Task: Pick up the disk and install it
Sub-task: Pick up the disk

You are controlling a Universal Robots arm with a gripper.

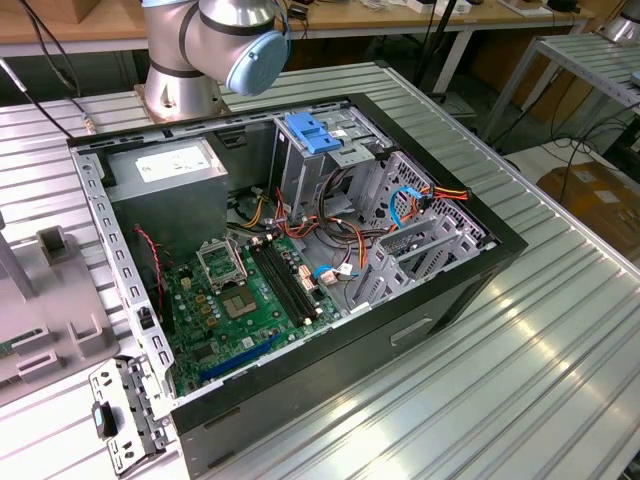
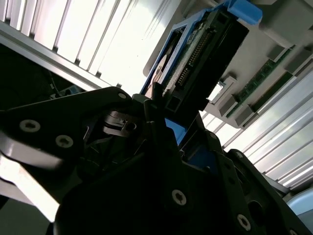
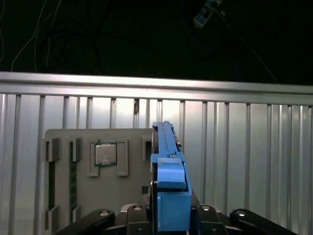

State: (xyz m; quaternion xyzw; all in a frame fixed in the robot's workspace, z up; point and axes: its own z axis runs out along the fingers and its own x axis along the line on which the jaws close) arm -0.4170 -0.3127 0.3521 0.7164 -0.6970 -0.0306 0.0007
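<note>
First wrist view, gripper (image 3: pixel 172 216) clamped on disk (image 3: pixel 166 147) edge-on, second wrist view, its connectors (image 2: pixel 195 59).

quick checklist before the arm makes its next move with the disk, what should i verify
1. Grip on the disk: ok; in the first wrist view the gripper is shut on its blue rail.
2. Disk pose: ok; it stands on edge, with its connector end showing in the second wrist view.
3. Disk clear of the grey tray: cannot tell.
4. Computer case open: ok in the exterior view.
5. Drive cage free to take it: cannot tell; a blue handle sits on top.
6. Cables beside the cage: not ok; they lie loose and might snag.
</note>
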